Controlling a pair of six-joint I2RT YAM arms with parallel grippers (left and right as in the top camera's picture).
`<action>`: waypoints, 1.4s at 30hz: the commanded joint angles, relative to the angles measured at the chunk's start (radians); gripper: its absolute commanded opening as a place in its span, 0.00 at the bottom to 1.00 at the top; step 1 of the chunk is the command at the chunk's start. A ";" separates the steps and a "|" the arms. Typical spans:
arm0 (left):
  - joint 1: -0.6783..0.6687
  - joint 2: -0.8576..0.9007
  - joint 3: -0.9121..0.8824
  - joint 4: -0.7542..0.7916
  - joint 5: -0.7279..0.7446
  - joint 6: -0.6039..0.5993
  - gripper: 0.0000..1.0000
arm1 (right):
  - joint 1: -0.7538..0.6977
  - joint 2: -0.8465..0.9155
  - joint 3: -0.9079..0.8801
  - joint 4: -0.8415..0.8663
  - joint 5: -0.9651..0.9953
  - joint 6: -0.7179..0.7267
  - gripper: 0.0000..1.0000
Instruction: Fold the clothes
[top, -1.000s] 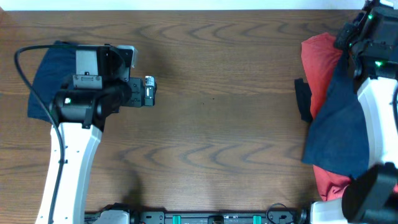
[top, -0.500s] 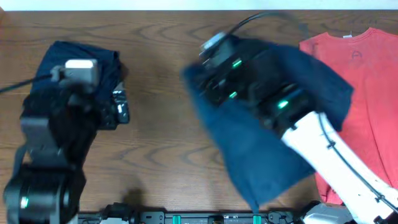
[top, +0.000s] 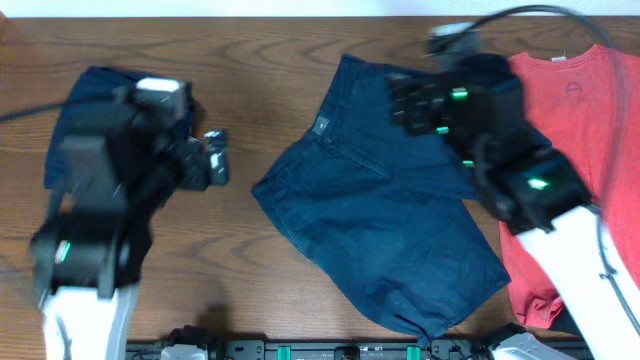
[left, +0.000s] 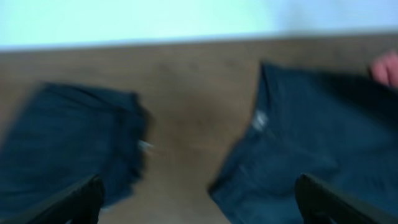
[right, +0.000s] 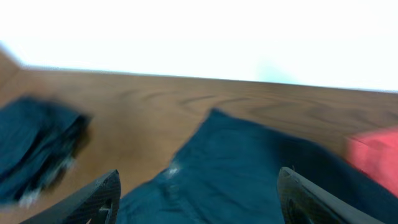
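A pair of dark navy shorts (top: 380, 230) lies spread flat on the middle of the table, waistband towards the left. My right gripper (top: 405, 100) hovers above its far side, open and empty. In the right wrist view the same shorts (right: 249, 168) fill the space under the wide-apart fingers (right: 93, 199). A second pair of navy shorts (top: 95, 95) lies folded at the far left, partly under my left arm. My left gripper (top: 215, 160) is open beside it, over bare wood. The coral-red T-shirt (top: 590, 130) lies at the right, partly hidden by my right arm.
Bare brown table (top: 270, 80) separates the folded shorts from the spread pair. In the left wrist view the folded shorts (left: 68, 143) are on the left and the spread pair (left: 311, 143) on the right, with wood between. Both wrist views are blurred.
My right arm swung from the right-hand pile to the table's middle carrying navy shorts, opened, and the shorts now lie spread there. My left arm shifted a little near the folded pair.
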 joint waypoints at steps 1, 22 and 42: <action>-0.051 0.161 0.002 -0.007 0.122 -0.008 0.98 | -0.095 -0.047 0.027 -0.059 -0.037 0.116 0.77; -0.237 0.954 0.002 0.318 0.130 0.103 0.84 | -0.306 0.047 0.024 -0.323 -0.073 0.150 0.75; 0.089 0.970 0.002 -0.079 -0.232 -0.335 0.06 | -0.303 0.210 0.019 -0.369 -0.074 0.025 0.78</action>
